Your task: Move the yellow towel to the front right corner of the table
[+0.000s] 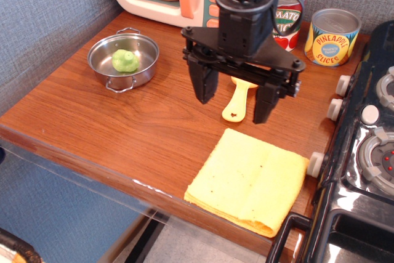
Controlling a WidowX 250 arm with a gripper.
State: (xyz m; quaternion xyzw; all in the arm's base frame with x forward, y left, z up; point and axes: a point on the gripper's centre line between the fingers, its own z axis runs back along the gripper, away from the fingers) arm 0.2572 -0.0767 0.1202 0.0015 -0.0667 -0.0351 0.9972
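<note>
Currently the yellow towel [249, 182] lies flat at the front right corner of the table [123, 127], its centre crease running roughly 1 o'clock to 7 o'clock and its front edge at the table's front edge. It sits toward 6 o'clock from the gripper [235, 100], which hangs above and clear of it, fingers spread wide and empty. The gripper body hides the upper end of the yellow-handled brush [239, 103]; the towel's right edge probably stops just short of the toy stove [363, 170].
</note>
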